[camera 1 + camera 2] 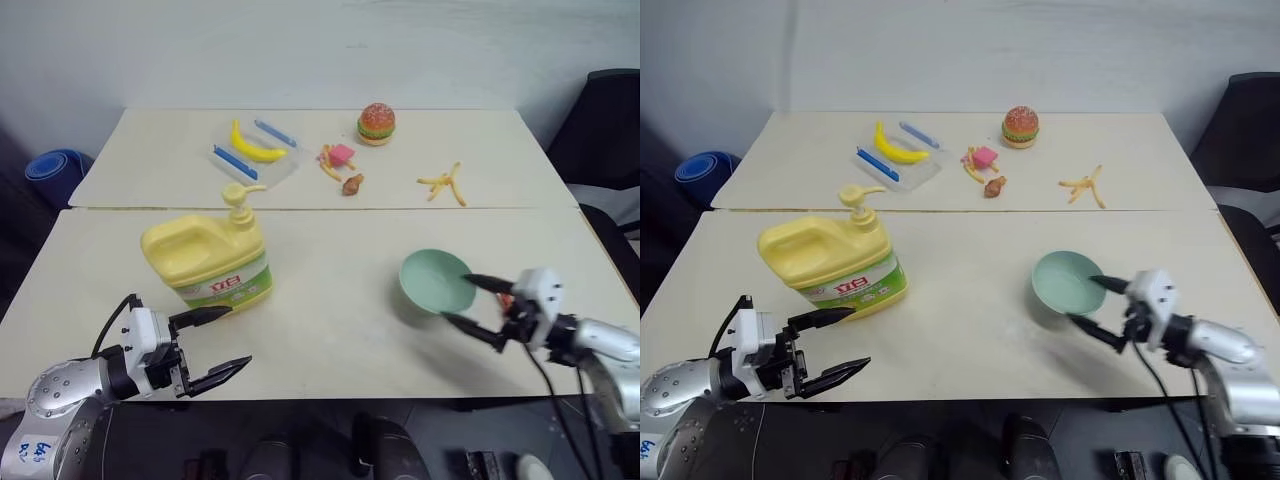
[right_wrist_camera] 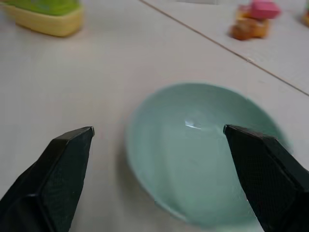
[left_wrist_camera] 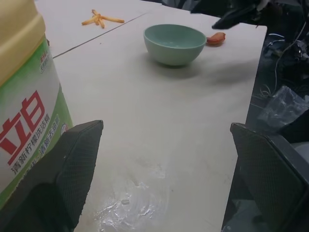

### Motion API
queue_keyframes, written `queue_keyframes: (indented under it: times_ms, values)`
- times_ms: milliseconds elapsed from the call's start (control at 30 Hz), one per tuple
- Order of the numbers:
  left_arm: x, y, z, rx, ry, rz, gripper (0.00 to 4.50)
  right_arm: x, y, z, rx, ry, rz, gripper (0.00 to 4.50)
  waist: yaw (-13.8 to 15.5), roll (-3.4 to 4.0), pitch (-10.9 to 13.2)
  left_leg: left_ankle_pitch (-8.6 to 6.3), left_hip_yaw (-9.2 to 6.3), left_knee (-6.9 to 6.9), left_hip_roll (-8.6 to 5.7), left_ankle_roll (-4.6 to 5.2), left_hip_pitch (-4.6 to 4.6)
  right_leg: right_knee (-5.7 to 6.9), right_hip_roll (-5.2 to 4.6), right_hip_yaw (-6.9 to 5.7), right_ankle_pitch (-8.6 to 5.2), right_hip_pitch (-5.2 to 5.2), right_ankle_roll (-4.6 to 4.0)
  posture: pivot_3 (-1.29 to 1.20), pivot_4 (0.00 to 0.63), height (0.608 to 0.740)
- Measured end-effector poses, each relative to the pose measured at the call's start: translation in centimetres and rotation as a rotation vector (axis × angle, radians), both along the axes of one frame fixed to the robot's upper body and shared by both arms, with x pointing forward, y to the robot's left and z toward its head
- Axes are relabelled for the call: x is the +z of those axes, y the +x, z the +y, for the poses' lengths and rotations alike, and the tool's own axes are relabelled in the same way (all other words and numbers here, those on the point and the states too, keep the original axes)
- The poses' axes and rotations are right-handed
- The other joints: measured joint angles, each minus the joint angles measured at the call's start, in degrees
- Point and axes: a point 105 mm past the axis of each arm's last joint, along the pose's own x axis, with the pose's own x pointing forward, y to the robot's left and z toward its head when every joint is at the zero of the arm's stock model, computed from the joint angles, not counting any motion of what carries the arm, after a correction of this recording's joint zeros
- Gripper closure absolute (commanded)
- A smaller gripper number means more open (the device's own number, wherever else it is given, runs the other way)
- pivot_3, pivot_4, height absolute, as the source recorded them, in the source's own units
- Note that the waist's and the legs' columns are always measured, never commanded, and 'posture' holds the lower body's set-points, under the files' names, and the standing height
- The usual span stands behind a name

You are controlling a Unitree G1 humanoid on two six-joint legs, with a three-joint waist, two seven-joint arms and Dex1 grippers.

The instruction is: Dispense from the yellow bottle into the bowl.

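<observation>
At the near left edge of the pale table [image 1: 330, 330], the left gripper [image 1: 222, 342] hovers with its two black fingers spread wide and nothing between them, its upper fingertip just short of the yellow bottle [image 1: 205, 258]. The jug stands upright on the left half of the near tabletop, pump nozzle [image 1: 240, 195] on top, green-and-white label with red letters facing the robot. Behind it, on the far table, lie a banana [image 1: 254, 146] on a clear tray [image 1: 285, 162], a pink toy [image 1: 341, 154], a toy burger [image 1: 376, 123] and scattered fries [image 1: 443, 182]. To the right on the near table sits the bowl [image 1: 436, 280], upright and apparently empty. The right gripper [image 1: 479, 307] is just beside the bowl's right rim, fingers wide apart, gripping nothing.
</observation>
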Motion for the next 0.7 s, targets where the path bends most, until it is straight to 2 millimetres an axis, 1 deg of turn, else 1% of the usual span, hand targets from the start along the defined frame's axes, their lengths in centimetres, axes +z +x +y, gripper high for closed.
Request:
queue_keyframes:
  times_ms: [67,100,200,300,400,500,533,600,633,667,700]
  values:
    - [0.0,0.0,0.0,0.001,0.000,0.000,0.00,-1.7,0.3,1.3,-0.014,-0.012,0.059,0.03,0.28,0.01,0.01,0.01,-0.01,0.00,-0.06,0.02,0.01,0.01,-0.06,-0.01,0.00,-0.13,0.00,0.00,0.150,0.740]
    - [0.0,0.0,0.0,0.003,0.000,0.002,0.00,-2.5,0.5,1.9,-0.020,-0.026,0.079,0.19,0.33,0.01,0.01,0.01,0.00,0.00,-0.08,0.02,-0.01,0.01,-0.07,-0.01,0.00,-0.18,0.00,0.00,0.150,0.740]
    - [0.1,0.2,0.1,0.017,0.000,-0.001,0.00,-3.4,1.3,2.8,-0.028,-0.063,0.070,0.93,0.39,0.01,0.01,0.02,-0.01,0.00,-0.09,0.02,-0.02,-0.02,-0.06,-0.05,0.00,-0.19,0.00,0.00,0.150,0.740]
    - [0.1,0.0,0.2,0.030,0.002,0.001,0.00,-3.8,2.6,3.3,-0.052,-0.102,0.043,2.02,0.19,0.01,0.00,0.02,0.00,0.00,-0.09,0.03,-0.02,-0.01,-0.06,-0.06,0.00,-0.18,0.00,0.00,0.150,0.740]
    - [0.0,-0.3,0.6,0.062,-0.005,0.025,0.00,-3.7,3.4,3.3,-0.056,-0.140,0.015,3.06,-0.07,-0.01,0.00,0.03,-0.02,0.00,-0.09,0.04,-0.03,-0.01,-0.05,-0.09,0.00,-0.17,0.00,0.00,0.150,0.740]
    - [0.3,-2.3,0.1,0.066,-0.073,0.143,0.00,-3.5,3.5,3.9,-0.007,-0.166,0.001,4.14,-0.51,-0.09,0.01,0.02,-0.06,0.00,-0.06,0.04,-0.05,-0.02,-0.04,-0.09,0.00,-0.17,0.00,0.00,0.150,0.740]
    - [0.9,-2.7,-0.2,0.073,-0.102,0.152,0.00,-3.1,3.5,4.1,0.011,-0.170,-0.016,4.47,-0.57,-0.08,0.02,0.02,-0.06,0.00,-0.06,0.05,-0.06,-0.04,-0.05,-0.07,0.00,-0.17,0.00,0.00,0.150,0.740]
    - [2.9,-2.9,-0.9,0.091,-0.179,0.121,0.00,-2.2,3.4,4.7,0.066,-0.176,-0.042,4.49,-0.47,-0.17,0.07,0.03,-0.09,0.01,-0.05,0.05,-0.03,-0.06,-0.06,-0.07,0.00,-0.10,0.00,0.00,0.150,0.740]
    - [4.5,-3.0,-1.0,0.109,-0.227,0.090,0.41,-1.6,3.2,5.5,0.121,-0.174,-0.054,4.50,-0.44,-0.21,0.09,0.04,-0.17,0.02,-0.05,0.02,-0.03,-0.02,-0.06,-0.10,0.00,-0.11,0.00,0.00,0.150,0.740]
    - [5.7,-3.0,-1.1,0.121,-0.256,0.059,0.58,-0.9,3.0,6.2,0.171,-0.173,-0.066,4.50,-0.42,-0.16,0.13,0.06,-0.19,0.01,-0.05,-0.01,-0.03,-0.01,-0.05,-0.10,0.00,-0.10,0.00,0.00,0.150,0.740]
    - [7.6,-2.7,-1.0,0.136,-0.298,0.008,0.91,0.1,2.7,7.4,0.258,-0.184,-0.080,4.50,-0.42,-0.06,0.21,0.09,-0.19,0.04,-0.06,-0.02,-0.02,0.04,-0.06,-0.10,0.01,-0.10,-0.01,0.00,0.150,0.740]
